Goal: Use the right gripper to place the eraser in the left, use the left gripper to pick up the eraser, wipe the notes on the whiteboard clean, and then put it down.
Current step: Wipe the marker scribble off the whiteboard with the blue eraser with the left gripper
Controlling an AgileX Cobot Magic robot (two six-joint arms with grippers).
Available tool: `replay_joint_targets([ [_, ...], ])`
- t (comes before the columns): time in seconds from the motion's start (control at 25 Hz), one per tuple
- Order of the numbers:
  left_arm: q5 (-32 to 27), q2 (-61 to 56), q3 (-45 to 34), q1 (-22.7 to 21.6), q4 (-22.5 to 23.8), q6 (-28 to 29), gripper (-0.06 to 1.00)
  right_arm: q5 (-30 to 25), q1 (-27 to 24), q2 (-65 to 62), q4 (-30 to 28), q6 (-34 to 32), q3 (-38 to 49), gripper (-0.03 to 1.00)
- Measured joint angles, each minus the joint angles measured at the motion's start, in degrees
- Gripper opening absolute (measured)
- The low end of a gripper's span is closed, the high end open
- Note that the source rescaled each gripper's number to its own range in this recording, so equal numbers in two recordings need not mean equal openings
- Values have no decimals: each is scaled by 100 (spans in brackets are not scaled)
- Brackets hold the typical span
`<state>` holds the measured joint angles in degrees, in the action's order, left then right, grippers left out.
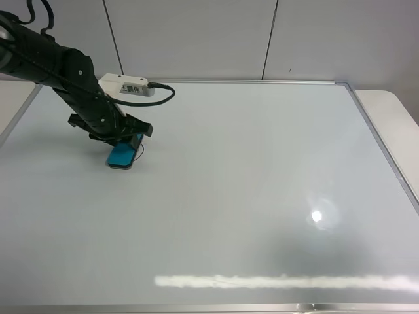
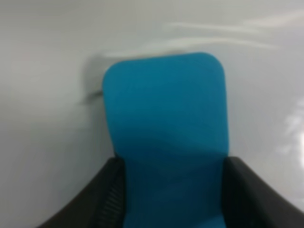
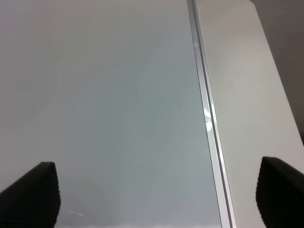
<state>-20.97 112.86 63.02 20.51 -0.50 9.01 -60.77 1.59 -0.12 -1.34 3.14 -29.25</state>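
The blue eraser [image 1: 122,156] lies with its face on the whiteboard [image 1: 262,163] at the left rear. My left gripper [image 1: 126,145] is shut on it, tilted down from the left. In the left wrist view the eraser [image 2: 166,123] fills the middle, with both dark fingers [image 2: 107,194] pressed against its sides. A thin dark smudge [image 2: 92,97] shows on the board beside the eraser. My right gripper [image 3: 159,185] is open and empty above the board's right side. It is out of the exterior high view.
The whiteboard's metal frame [image 3: 209,118] runs along the right edge, with the pale table [image 3: 247,95] beyond it. A white camera box with a black cable [image 1: 127,86] sits on the left arm. Light glare [image 1: 317,216] shows on the board.
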Motion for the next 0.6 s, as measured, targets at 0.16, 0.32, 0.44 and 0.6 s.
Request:
replay_joint_targets([
  [0.16, 155, 33, 0, 398, -261, 0, 0, 0, 0, 0, 0, 0, 0, 81],
  [0.32, 156, 33, 0, 449, -272, -2, 0, 0, 0, 0, 0, 0, 0, 81],
  [0.44, 115, 33, 0, 331, -258, -2, 0, 0, 0, 0, 0, 0, 0, 81],
  [0.6, 61, 33, 0, -6, -79, -2, 0, 0, 0, 0, 0, 0, 0, 81],
])
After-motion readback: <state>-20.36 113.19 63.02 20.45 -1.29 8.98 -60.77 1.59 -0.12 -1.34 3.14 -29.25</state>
